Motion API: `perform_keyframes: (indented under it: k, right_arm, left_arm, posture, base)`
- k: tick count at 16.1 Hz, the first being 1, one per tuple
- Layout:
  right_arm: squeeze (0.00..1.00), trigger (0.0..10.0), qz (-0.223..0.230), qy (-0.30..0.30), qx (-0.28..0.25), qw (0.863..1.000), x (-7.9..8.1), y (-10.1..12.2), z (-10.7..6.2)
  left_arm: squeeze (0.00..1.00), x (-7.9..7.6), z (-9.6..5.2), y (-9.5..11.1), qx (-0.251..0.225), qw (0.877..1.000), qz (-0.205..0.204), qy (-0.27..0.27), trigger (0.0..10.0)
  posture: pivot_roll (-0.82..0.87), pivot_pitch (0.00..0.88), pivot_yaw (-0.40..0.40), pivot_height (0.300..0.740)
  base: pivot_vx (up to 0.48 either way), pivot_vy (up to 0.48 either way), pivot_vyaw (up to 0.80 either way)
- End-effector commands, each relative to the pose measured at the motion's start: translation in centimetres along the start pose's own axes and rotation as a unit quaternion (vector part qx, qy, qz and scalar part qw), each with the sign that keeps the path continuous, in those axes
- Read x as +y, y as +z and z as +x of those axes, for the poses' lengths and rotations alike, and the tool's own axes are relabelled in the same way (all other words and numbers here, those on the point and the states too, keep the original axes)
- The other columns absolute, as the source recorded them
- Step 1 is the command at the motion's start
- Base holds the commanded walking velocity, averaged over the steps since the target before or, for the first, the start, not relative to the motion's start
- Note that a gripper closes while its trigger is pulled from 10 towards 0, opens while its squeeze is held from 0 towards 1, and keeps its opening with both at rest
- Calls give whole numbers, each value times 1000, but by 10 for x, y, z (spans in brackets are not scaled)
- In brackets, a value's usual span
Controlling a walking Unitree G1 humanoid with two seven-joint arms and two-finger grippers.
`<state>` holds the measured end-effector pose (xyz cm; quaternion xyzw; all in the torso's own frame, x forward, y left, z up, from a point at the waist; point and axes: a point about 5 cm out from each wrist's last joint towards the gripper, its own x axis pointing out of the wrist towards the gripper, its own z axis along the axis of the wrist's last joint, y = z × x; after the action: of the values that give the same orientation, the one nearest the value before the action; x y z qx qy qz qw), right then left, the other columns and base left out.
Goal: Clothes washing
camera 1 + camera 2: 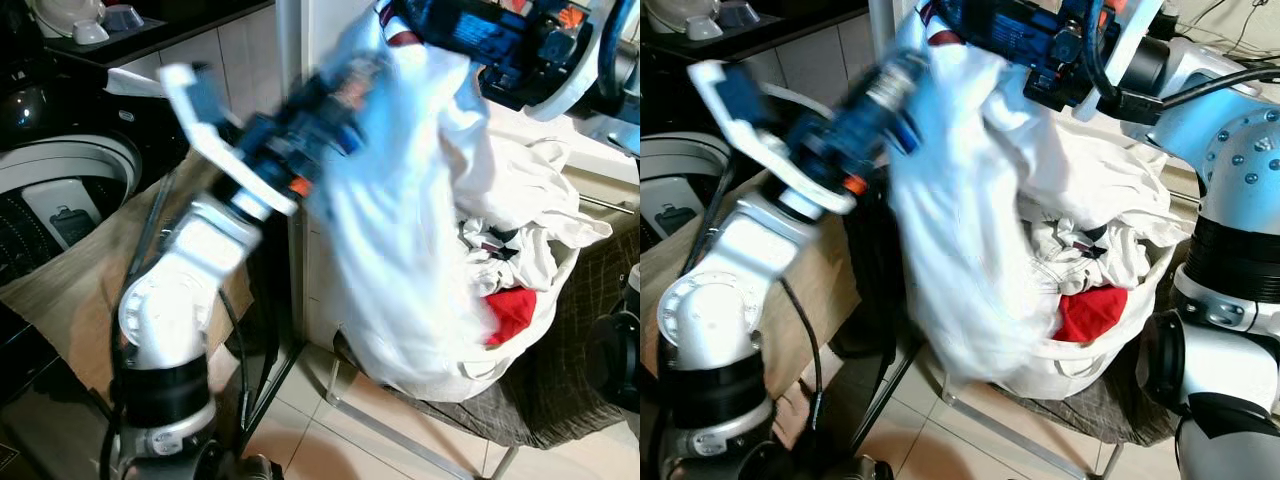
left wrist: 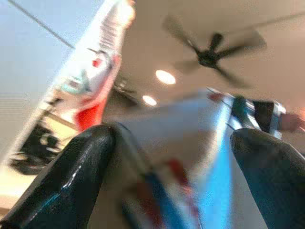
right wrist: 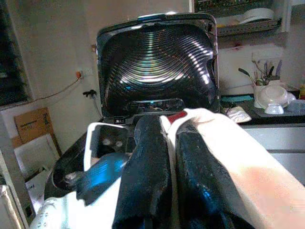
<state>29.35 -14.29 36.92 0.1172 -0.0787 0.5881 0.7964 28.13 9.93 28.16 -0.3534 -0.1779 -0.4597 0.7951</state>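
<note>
Our right gripper [image 3: 164, 157] is clamped on the white shirt [image 1: 400, 250], left gripper [image 2: 171, 162] spread apart; dangling hem could snag the basket [image 1: 560, 400].

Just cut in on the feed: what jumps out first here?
A big white garment hangs mid-air, pinched at its top by the right gripper, above a basket heaped with white laundry and one red piece. The left gripper, open and blurred, is raised beside it; the washing machine sits at left.
</note>
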Motion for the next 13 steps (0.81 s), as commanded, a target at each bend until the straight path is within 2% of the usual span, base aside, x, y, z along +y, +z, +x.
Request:
perform_keyframes:
  k: [1, 2, 3, 6, 7, 8, 13]
  right_arm:
    - [0, 0, -9, 7, -7, 1000, 6, 4, -1]
    - [0, 0, -12, 8, -5, 1000, 7, 4, -1]
    - [0, 0, -13, 10, -5, 1000, 8, 3, 0]
    - [0, 0, -13, 15, -4, 1000, 10, 2, 2]
    - [0, 0, -16, 17, 0, 1000, 12, 0, 4]
    - [0, 0, -18, 18, 5, 1000, 13, -1, 6]
    - [0, 0, -26, 1, 35, 999, 11, -14, 4]
  left_arm:
    - [1000, -2, 2, 2, 6, 1000, 0, -8, 10000]
    - [1000, -6, 3, 0, 14, 1000, -7, -19, 10000]
    - [1000, -7, 6, -12, 64, 997, 30, -11, 10000]
    - [1000, -9, 10, -20, 92, 994, 59, -4, 10000]
    - [180, -12, 12, -25, 103, 992, 64, -15, 10000]
    - [0, -16, 13, -25, 98, 993, 54, -28, 10000]
    - [0, -22, 12, -24, 87, 994, 45, -49, 10000]
  posture:
    - [-57, 0, 9, 740]
    - [-58, 0, 10, 740]
    - [-58, 0, 12, 740]
    - [-60, 0, 14, 740]
    - [-58, 0, 14, 740]
    - [-59, 0, 14, 740]
    - [-55, 0, 13, 740]
  base:
    - [0, 0, 0]
    - [0, 0, 0]
    - [0, 0, 0]
    - [0, 0, 0]
    - [0, 0, 0]
    - [0, 0, 0]
    - [0, 0, 0]
